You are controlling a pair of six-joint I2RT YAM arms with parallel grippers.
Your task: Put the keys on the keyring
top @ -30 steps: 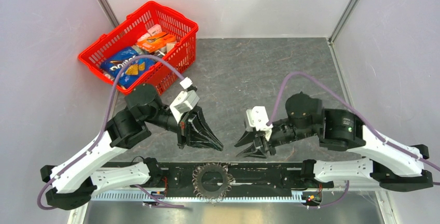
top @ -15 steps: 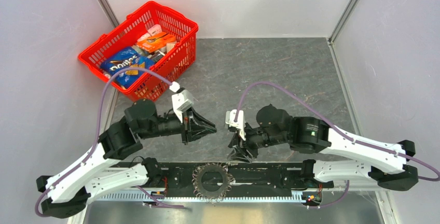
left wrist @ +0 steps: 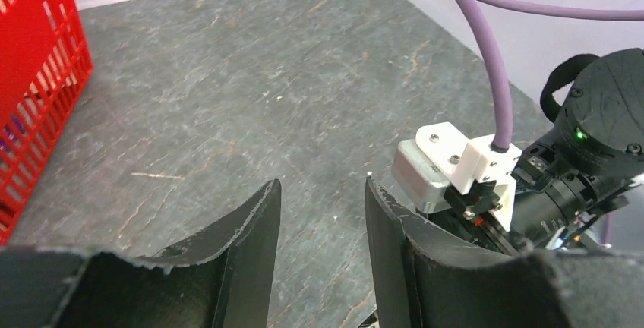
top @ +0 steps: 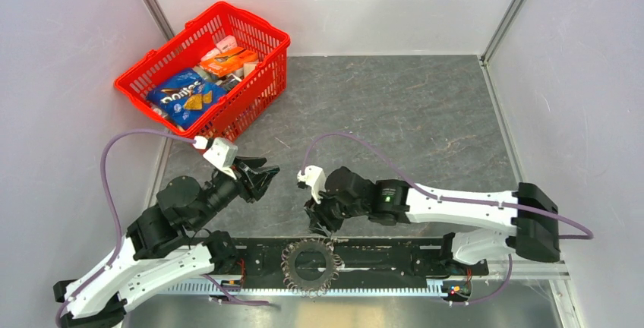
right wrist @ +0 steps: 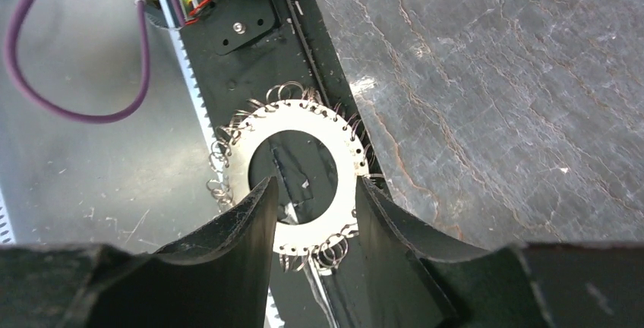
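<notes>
one wheel of empty wire rings lies on the black rail (top: 395,256), its rim reaching past the rail's near edge. your two claws hang just beyond the rail. the right claw (right wrist: 317,185) points down at the wheel, fingers apart, gripping nothing. the left claw (left wrist: 323,191), further left, is also apart and empty. beyond the rail the grey bench (top: 410,115) lies open to its far edge. one red basket (top: 254,89) fills the far-left corner.
</notes>
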